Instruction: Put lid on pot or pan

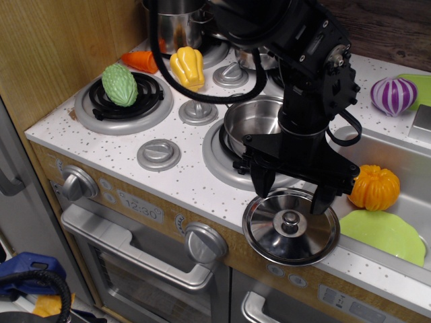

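- Gripper (293,190): lower centre-right of the frame, black, two fingers spread wide, hovering over the far edge of the lid. I hold nothing in it at this moment.
- Lid (291,225): round shiny steel disc with a raised rim and a small central knob, lying flat at the front edge of the counter (101,145), lower centre-right. The fingertips stand either side of its far rim; I cannot tell whether they touch it.
- Small steel pot (252,120): centre of the frame, seated on the front right burner (217,149), open and empty as far as I can see (its near side is partly hidden by my arm). It sits just behind and above-left of the lid.
- Other stock: tall steel stockpot (176,23) at upper centre; yellow pepper (188,67) and carrot (140,61) in front of it; green bumpy gourd (120,85) on the left burner; purple onion (394,95) at upper right; orange pumpkin (374,188) and green plate (385,233) in the sink (417,158) at right.
- Step in hand, as I judge it: the approach to the grasp; lid not yet lifted.
- Next move calls for: centring over the knob, descending, closing on it, then a lift clearing the pot rim before carrying up-left.
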You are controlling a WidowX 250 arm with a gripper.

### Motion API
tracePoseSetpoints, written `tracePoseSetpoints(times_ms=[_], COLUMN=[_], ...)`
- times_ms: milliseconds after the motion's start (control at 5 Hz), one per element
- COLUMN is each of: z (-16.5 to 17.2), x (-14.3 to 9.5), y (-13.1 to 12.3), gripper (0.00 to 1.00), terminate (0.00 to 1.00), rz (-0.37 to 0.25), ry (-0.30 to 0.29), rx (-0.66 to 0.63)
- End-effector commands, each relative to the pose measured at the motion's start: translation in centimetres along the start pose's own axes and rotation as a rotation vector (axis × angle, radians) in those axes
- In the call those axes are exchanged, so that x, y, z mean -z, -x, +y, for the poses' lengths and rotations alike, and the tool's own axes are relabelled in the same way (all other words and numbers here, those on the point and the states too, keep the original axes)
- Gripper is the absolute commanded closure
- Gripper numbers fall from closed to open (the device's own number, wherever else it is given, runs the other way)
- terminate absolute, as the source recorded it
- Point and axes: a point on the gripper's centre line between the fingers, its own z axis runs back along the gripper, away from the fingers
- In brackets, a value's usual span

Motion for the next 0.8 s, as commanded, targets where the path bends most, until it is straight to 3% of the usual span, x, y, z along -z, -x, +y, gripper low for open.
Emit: tracePoseSetpoints(times_ms=[0, 600], z=[0.0, 0.3], x=[0.0, 2.7], y=[0.0, 0.0], gripper=[0.0, 0.0], terminate=[0.0, 0.0], rz=[0.0, -0.035], ry=[0.0, 0.037], rx=[0.0, 0.004])
